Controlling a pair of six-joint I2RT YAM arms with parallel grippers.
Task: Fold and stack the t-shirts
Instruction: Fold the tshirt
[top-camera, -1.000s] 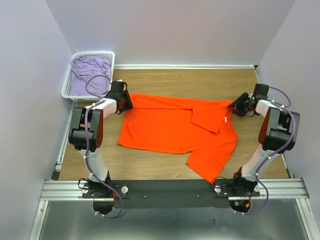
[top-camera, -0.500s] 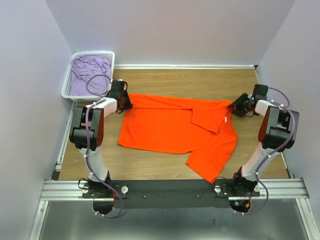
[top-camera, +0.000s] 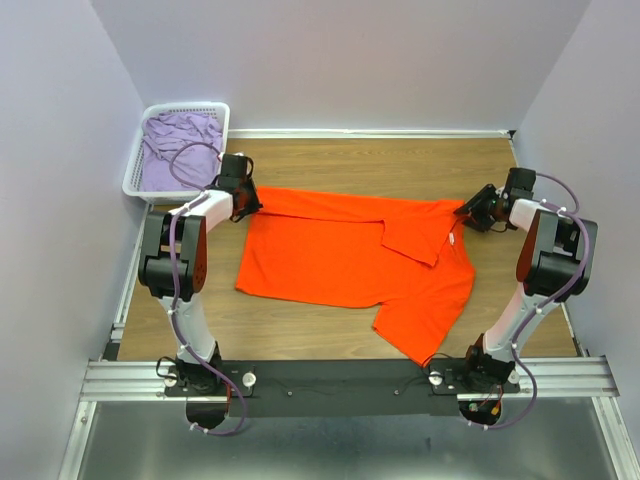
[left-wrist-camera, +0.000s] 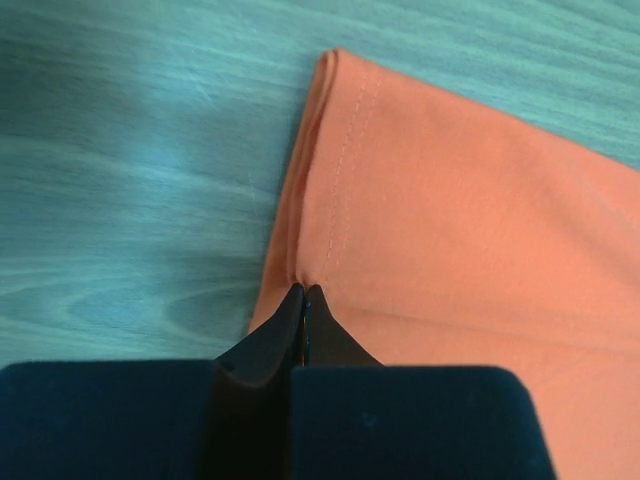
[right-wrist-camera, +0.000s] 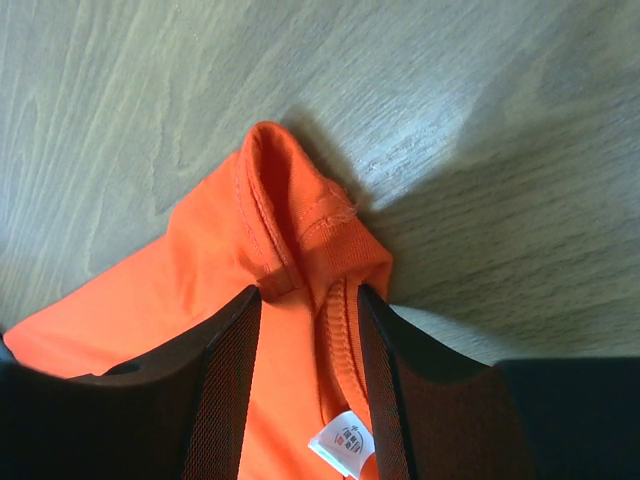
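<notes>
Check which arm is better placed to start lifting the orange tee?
Left. The left pincer is shut on the orange t-shirt at its hem corner, cloth puckering at the tips, so it could probably lift now. The right pincer only straddles the collar, jaws apart; it must close first.

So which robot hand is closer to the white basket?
Left. The left gripper pinches the orange t-shirt at a corner just by the basket; the right gripper straddles its collar, far across.

Only one label shows: a small white tag (right-wrist-camera: 345, 440) inside the neck of the orange t-shirt (right-wrist-camera: 190, 260). Its dark print is too small to read. No other text is legible.
</notes>
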